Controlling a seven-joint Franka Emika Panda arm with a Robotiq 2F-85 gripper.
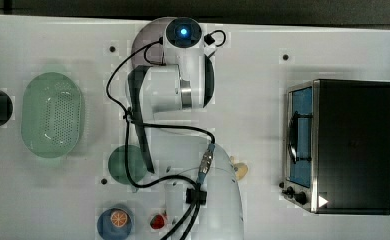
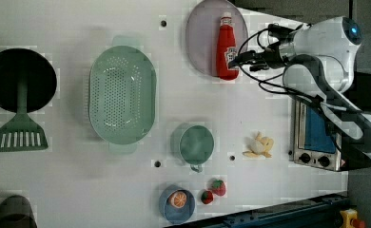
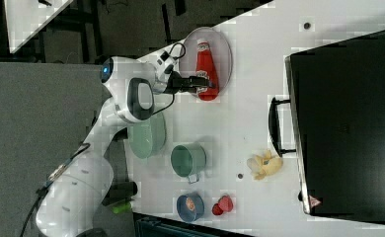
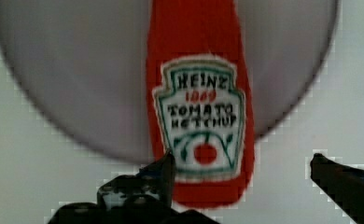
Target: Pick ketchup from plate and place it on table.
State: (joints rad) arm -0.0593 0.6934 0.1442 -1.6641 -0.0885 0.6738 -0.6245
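Under the hand (image 4: 241, 177), fingers spread wide apart and holding nothing, the ketchup (image 4: 201, 102) lies flat on the plate (image 4: 77, 84), its base end poking past the plate rim toward the table (image 4: 26, 177).

Wrist view, left to right: one fingertip (image 4: 164, 168) sits over the bottle's lower label edge, the bottle base falls in the gap, the other fingertip (image 4: 329, 170) is well off to the far side over bare table. So the bottle is off-centre between the fingers, closer to the first one.

Risks, as I judge:
- descending as is, the near finger could land on the bottle body instead of beside it and shove or roll it
- closing off-centre could drag the bottle sideways across the plate before it seats
- gripping low at the base leaves the long neck hanging, so it may tip or slip on lift
- fingers may hit the plate rim and skid the plate

Left view: hand (image 2: 243, 56) just beside the ketchup (image 2: 226, 45), at its base end, plate (image 2: 200, 38) beyond.
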